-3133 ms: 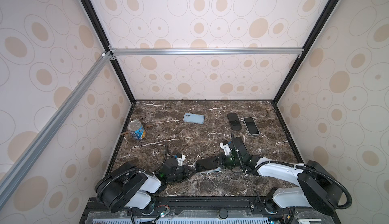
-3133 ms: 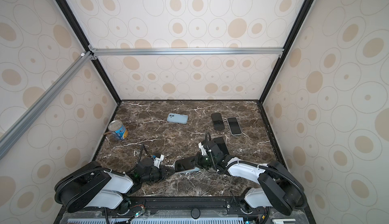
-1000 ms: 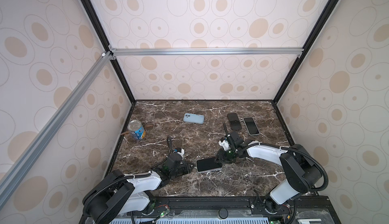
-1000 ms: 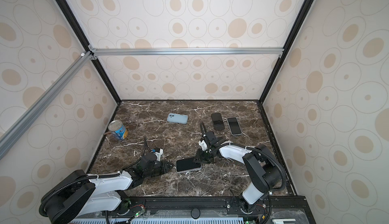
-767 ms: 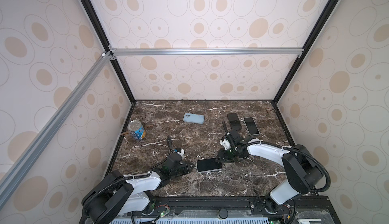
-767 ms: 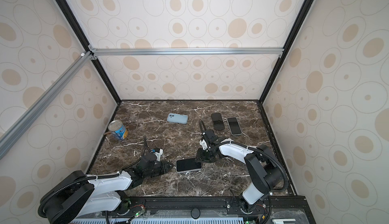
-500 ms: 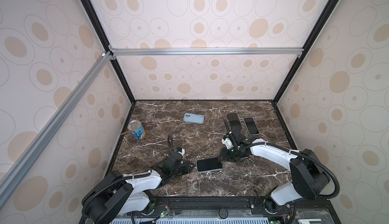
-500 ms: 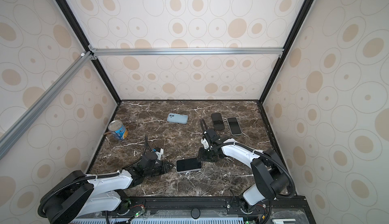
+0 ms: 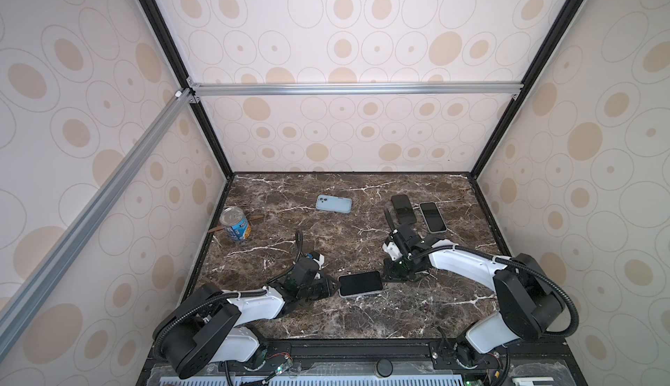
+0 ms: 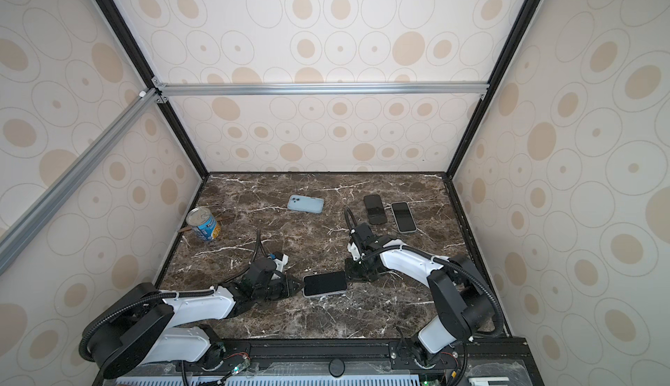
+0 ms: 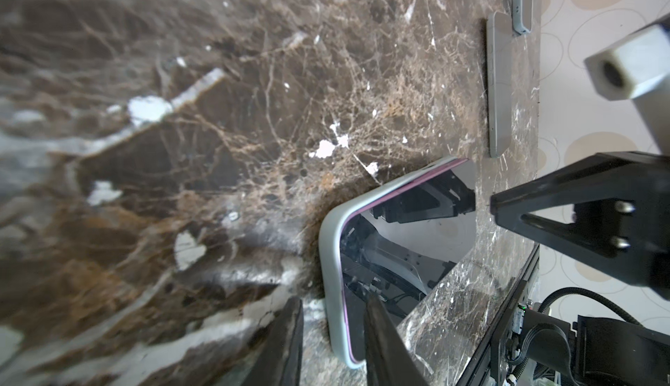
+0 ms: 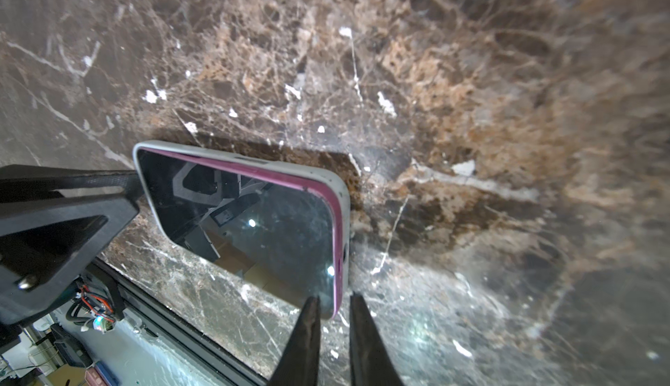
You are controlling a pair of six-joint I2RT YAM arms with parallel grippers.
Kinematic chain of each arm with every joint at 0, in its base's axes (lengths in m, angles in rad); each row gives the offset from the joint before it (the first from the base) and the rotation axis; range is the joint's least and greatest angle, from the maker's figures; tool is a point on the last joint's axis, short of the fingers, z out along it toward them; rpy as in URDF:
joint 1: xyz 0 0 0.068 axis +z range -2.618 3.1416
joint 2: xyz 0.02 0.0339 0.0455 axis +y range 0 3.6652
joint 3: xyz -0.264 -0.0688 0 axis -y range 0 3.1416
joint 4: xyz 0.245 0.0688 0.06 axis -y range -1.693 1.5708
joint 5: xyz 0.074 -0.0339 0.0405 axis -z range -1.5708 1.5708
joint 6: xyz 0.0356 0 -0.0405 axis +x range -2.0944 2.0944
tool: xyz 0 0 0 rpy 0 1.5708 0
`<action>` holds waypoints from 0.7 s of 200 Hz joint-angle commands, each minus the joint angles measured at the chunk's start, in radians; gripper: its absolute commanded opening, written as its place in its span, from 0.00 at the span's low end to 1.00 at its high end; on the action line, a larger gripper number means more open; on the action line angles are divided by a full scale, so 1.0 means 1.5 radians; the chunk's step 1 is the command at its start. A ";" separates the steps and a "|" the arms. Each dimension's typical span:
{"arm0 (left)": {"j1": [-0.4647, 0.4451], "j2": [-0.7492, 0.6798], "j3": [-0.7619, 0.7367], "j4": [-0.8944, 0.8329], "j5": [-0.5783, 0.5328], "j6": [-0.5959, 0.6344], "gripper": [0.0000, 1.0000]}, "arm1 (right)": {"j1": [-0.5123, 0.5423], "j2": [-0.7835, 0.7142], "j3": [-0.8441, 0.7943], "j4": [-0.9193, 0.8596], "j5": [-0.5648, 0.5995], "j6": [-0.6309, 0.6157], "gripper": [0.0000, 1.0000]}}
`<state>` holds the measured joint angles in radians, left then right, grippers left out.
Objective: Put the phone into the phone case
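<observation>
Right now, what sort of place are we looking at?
Probably a lab test booth, not a home: a marble-look table boxed in by dotted panels on a metal frame, two robot arms mounted at its front edge, loose phones and a can.

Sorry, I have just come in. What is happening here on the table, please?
Two robot arms are working on one phone that lies flat, screen up, on the marble table. It already sits inside a pale case, with its pink edge showing within the rim. The left tool has its jaws around one end of the phone; whether they squeeze it is unclear. The right tool, jaws nearly together, is at the opposite end.
</observation>
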<state>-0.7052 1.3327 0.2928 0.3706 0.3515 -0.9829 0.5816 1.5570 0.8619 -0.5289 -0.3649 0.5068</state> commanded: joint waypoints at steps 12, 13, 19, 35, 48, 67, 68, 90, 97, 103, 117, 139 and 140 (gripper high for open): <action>-0.007 0.007 0.004 0.020 0.007 -0.005 0.28 | 0.000 0.031 -0.022 0.022 -0.033 0.004 0.12; -0.008 0.007 0.004 0.020 0.007 -0.006 0.28 | 0.000 0.031 -0.023 0.023 -0.035 0.005 0.11; -0.008 0.008 0.001 0.024 0.008 -0.008 0.28 | 0.000 0.035 -0.027 0.030 -0.044 0.007 0.08; -0.008 0.013 -0.003 0.032 0.009 -0.012 0.27 | 0.001 0.041 -0.034 0.041 -0.057 0.014 0.07; -0.009 0.019 -0.008 0.041 0.008 -0.017 0.26 | 0.004 0.045 -0.038 0.042 -0.053 0.015 0.07; -0.009 0.029 -0.016 0.058 0.010 -0.028 0.25 | 0.011 0.059 -0.038 0.027 -0.038 0.011 0.07; -0.009 0.030 -0.016 0.059 0.010 -0.028 0.25 | 0.012 0.060 -0.038 0.025 -0.037 0.010 0.07; -0.011 0.040 -0.018 0.067 0.015 -0.032 0.25 | 0.029 0.073 -0.042 0.013 -0.026 0.006 0.07; -0.011 0.041 -0.019 0.068 0.014 -0.033 0.25 | 0.035 0.077 -0.044 0.011 -0.024 0.006 0.07; -0.012 0.042 -0.020 0.069 0.014 -0.033 0.25 | 0.038 0.080 -0.045 0.011 -0.023 0.007 0.08; -0.013 0.043 -0.022 0.069 0.013 -0.034 0.25 | 0.049 0.088 -0.051 0.014 -0.020 0.009 0.08; -0.016 0.041 -0.027 0.070 0.010 -0.037 0.24 | 0.068 0.104 -0.051 0.005 0.004 0.010 0.08; -0.016 0.041 -0.028 0.070 0.010 -0.037 0.24 | 0.069 0.105 -0.050 0.004 0.005 0.010 0.08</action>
<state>-0.7086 1.3693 0.2649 0.4725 0.3565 -1.0206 0.6113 1.6135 0.8433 -0.4637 -0.4137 0.5190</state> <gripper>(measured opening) 0.242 0.080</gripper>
